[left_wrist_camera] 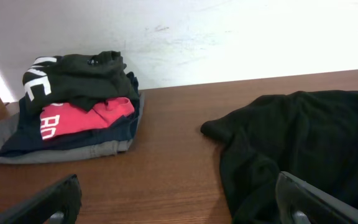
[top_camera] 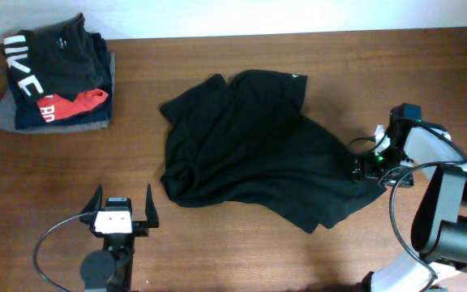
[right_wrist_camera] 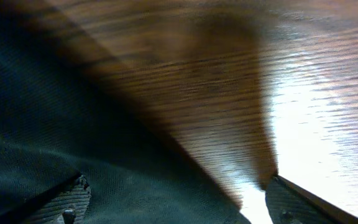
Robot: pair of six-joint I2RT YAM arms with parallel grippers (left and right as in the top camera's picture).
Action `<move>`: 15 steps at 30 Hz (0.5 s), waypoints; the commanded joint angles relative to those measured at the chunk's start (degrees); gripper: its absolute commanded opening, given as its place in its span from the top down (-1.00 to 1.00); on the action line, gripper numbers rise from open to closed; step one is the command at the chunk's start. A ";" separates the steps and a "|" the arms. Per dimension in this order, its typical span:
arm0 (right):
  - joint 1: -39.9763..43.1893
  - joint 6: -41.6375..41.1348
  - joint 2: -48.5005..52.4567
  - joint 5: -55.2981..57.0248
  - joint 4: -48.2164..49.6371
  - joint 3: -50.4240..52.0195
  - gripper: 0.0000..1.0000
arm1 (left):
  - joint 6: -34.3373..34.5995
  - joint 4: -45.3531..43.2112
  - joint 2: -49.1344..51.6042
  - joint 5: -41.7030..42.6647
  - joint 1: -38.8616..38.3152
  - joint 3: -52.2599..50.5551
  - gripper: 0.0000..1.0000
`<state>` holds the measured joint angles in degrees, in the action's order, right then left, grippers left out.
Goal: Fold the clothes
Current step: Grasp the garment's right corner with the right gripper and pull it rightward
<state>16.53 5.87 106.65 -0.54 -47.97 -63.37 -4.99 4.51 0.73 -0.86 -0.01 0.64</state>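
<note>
The black garment (top_camera: 254, 146) lies crumpled and spread on the wooden table, a small white logo near its top right corner. It also shows in the left wrist view (left_wrist_camera: 303, 143) and fills the left of the right wrist view (right_wrist_camera: 73, 143). My right gripper (top_camera: 369, 165) is open, down at the garment's right edge, with black fabric between its fingers (right_wrist_camera: 173, 202). My left gripper (top_camera: 122, 211) is open and empty, below the garment's lower left edge; its fingers (left_wrist_camera: 179, 202) are both over bare table.
A stack of folded garments (top_camera: 55, 77) sits at the table's back left: a dark one with big white letters on top, red and grey ones below; it shows in the left wrist view (left_wrist_camera: 73, 106). A white wall runs behind the table.
</note>
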 commanded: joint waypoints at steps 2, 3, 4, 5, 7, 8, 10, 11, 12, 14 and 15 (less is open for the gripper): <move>2.21 2.91 0.94 -2.82 2.34 2.16 -0.71 | -0.92 0.28 -0.37 0.63 0.22 -0.11 -0.98; 2.23 2.91 0.94 -2.73 2.78 2.27 -0.65 | -0.92 0.28 -0.37 0.63 0.22 -0.11 -0.98; 2.25 2.95 0.94 -2.67 3.13 2.34 -0.58 | -0.92 0.28 -0.37 0.63 0.24 -0.11 -0.98; 2.25 2.95 0.94 -2.67 3.45 2.36 -0.55 | -0.92 0.28 -0.37 0.66 0.24 -0.11 -0.98; 2.23 2.95 0.94 -2.60 4.17 2.36 -0.41 | -0.92 0.28 -0.37 0.63 0.24 -0.11 -0.98; 2.23 2.93 0.94 -2.45 4.63 2.36 -0.26 | -0.92 0.28 -0.37 0.63 0.24 -0.11 -0.99; 2.25 2.93 0.94 -2.43 5.97 2.36 -0.06 | -0.92 0.28 -0.37 0.63 0.22 -0.11 -0.98; 2.25 2.91 0.94 -2.23 6.67 2.36 0.03 | -0.92 0.28 -0.37 0.63 0.22 -0.11 -0.98; 2.23 2.91 0.94 -1.90 7.34 2.36 0.10 | -0.92 0.28 -0.37 0.63 0.24 -0.11 -0.98; 2.25 2.91 0.94 -1.05 8.85 2.36 0.29 | -0.92 0.28 -0.37 0.63 0.24 -0.11 -0.98; 2.25 2.91 0.94 -0.37 9.84 2.36 0.45 | -0.92 0.28 -0.37 0.63 0.22 -0.11 -0.98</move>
<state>18.46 9.10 106.24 -2.13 -39.83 -62.65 -4.99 4.51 0.73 -0.86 -0.01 0.64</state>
